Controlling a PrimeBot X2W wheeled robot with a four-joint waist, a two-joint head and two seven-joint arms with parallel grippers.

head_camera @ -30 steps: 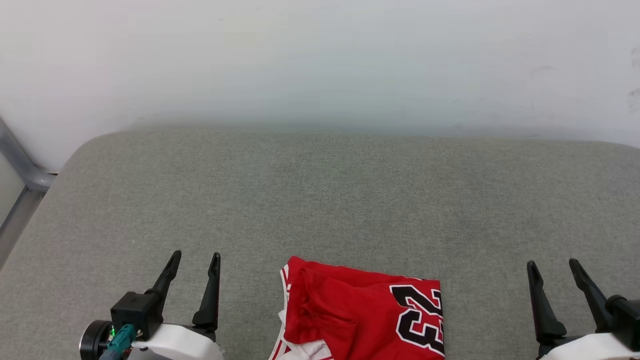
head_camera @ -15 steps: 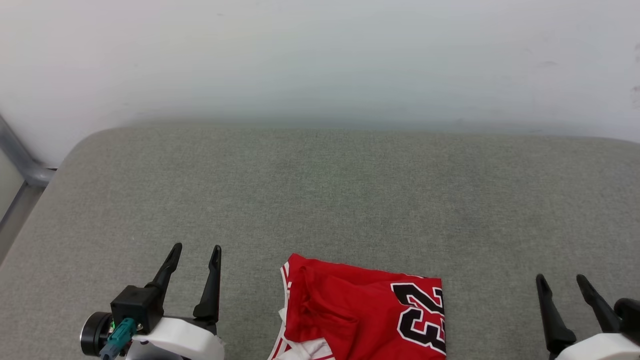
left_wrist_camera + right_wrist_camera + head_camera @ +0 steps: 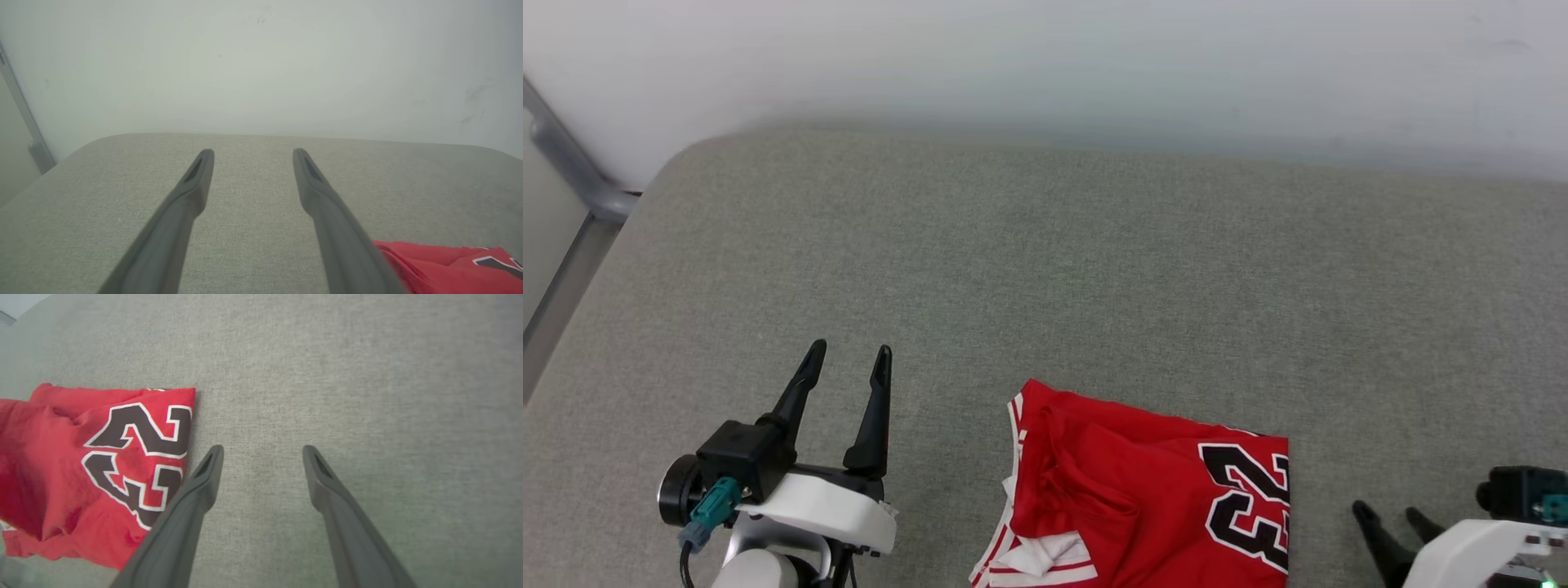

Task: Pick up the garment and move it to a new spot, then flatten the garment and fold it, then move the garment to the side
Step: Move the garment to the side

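The garment [image 3: 1143, 490], a red jersey with a black white-outlined "23" and white striped trim, lies folded on the grey cushion [image 3: 1094, 269] at the bottom centre of the head view. My left gripper [image 3: 848, 366] hovers open to its left, empty, fingers pointing away from me. In the left wrist view the garment [image 3: 445, 263] shows at the lower right, beside my left gripper [image 3: 252, 157]. My right gripper [image 3: 1390, 516] sits low at the bottom right, open and empty. The right wrist view has the garment [image 3: 94, 465] left of my right gripper [image 3: 263, 453].
A pale wall [image 3: 1045, 57] runs behind the cushion. A grey metal frame bar [image 3: 572, 163] stands at the far left beside the cushion's rounded corner. Bare cushion stretches beyond and to both sides of the garment.
The head camera has tilted, shifting the whole picture. My right gripper has dropped lower toward the view's bottom edge; my left gripper has stayed at about the same height. The garment lies as before.
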